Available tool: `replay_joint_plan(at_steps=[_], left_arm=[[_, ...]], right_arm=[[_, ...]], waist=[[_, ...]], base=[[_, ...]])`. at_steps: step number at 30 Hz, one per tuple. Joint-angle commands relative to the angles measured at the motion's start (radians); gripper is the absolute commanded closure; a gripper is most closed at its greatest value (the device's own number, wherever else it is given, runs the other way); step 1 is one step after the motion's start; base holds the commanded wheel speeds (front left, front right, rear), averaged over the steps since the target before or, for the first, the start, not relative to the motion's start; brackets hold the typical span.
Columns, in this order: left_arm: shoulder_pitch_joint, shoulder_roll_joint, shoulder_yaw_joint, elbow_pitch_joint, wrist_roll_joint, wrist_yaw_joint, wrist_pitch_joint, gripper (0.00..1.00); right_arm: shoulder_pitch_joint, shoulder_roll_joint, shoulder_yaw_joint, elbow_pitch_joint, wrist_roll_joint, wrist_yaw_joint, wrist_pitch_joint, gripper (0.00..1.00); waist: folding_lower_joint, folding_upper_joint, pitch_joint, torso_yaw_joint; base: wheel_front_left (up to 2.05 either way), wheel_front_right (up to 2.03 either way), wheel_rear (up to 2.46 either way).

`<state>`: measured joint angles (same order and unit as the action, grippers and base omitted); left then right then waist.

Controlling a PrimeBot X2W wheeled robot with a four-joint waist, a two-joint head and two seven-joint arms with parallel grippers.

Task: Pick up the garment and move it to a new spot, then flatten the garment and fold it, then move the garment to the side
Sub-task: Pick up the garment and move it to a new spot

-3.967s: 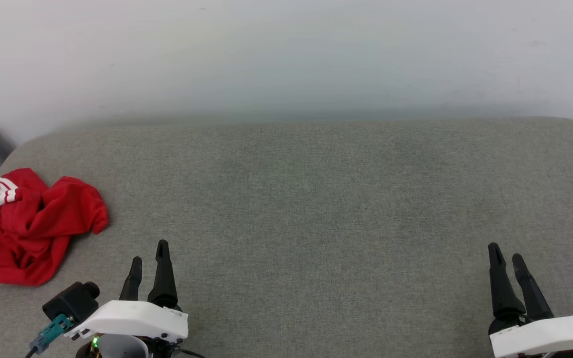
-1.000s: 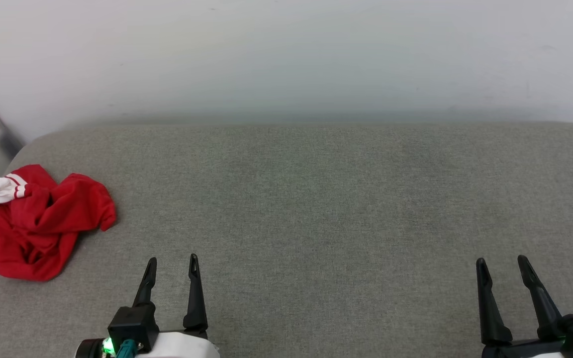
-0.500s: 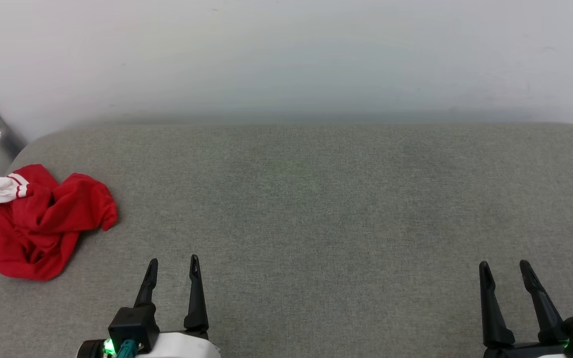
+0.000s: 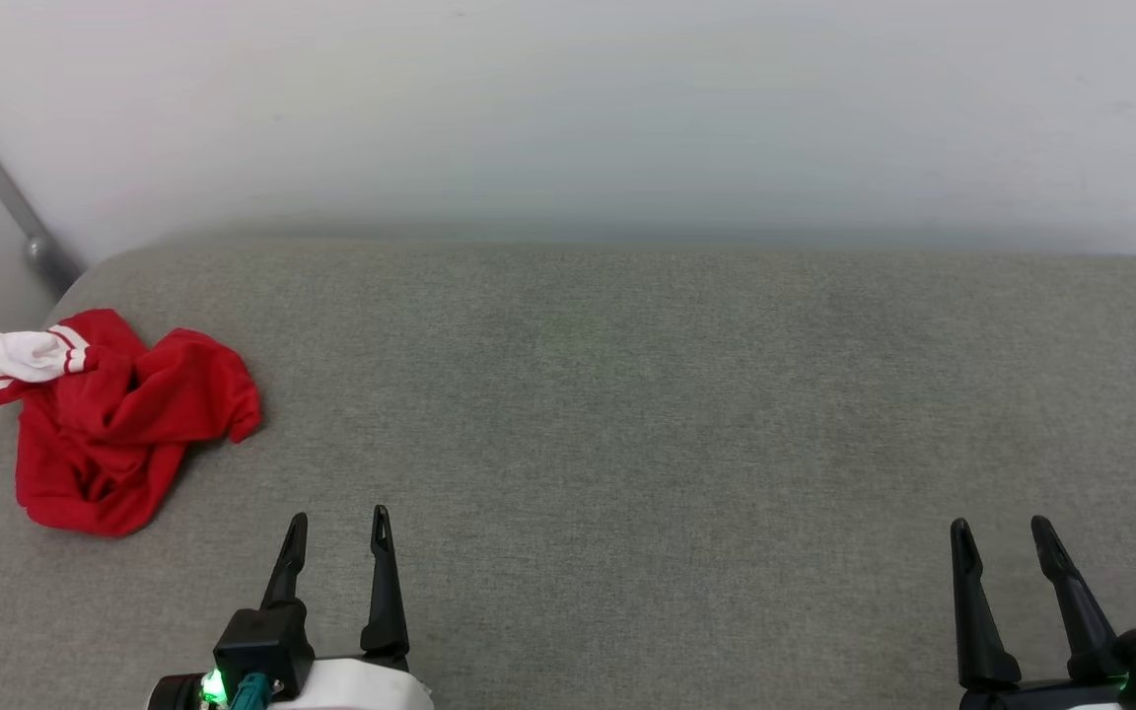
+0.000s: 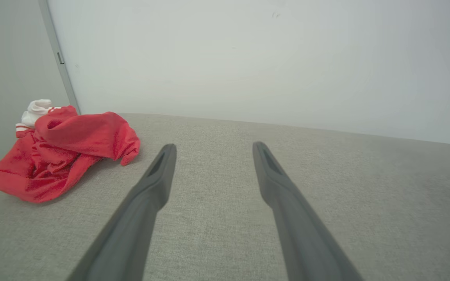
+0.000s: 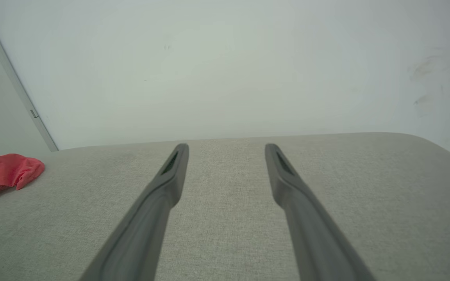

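Big grey cushion [image 4: 627, 414] ahead, with the shirt [image 4: 124, 424] bunched at its left edge, white sleeve nearest the drop. Left gripper [image 4: 338, 521] and right gripper [image 4: 1000, 528] are both spread wide, empty, well apart from it. The risk: a shallow pinch could nudge the shirt over that edge.

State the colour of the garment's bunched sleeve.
The sleeve is white with red stripes; head view.
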<state>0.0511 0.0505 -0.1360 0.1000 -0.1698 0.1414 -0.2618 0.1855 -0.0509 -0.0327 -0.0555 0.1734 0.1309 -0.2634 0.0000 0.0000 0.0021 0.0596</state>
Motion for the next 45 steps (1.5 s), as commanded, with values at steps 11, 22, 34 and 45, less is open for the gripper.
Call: replay_joint_plan(at_steps=[11, 22, 34, 45], left_arm=[[-0.015, -0.001, 0.015, -0.005, 0.028, 0.025, -0.004, 0.00], [-0.014, -0.001, 0.033, -0.014, 0.028, 0.041, -0.004, 0.00], [-0.003, -0.001, 0.049, -0.023, 0.008, 0.053, -0.004, 0.00], [-0.009, -0.001, 0.067, -0.020, -0.002, 0.055, -0.004, 0.00]], right_arm=[[0.014, 0.001, 0.002, -0.019, -0.014, 0.000, -0.002, 0.00], [0.018, 0.001, 0.007, -0.024, -0.033, 0.000, -0.002, 0.00], [0.020, 0.001, 0.013, -0.029, -0.055, 0.000, -0.002, 0.00], [0.006, 0.001, 0.027, -0.022, -0.066, 0.000, -0.002, 0.00]], waist=[[0.0000, 0.0000, 0.011, 0.124], [0.0000, 0.0000, 0.021, 0.287], [0.0000, 0.0000, 0.032, 0.434], [0.0000, 0.0000, 0.037, 0.452]], base=[[0.00, 0.00, 0.00], [0.00, 0.00, 0.00], [0.00, 0.00, 0.00], [0.00, 0.00, 0.00]])
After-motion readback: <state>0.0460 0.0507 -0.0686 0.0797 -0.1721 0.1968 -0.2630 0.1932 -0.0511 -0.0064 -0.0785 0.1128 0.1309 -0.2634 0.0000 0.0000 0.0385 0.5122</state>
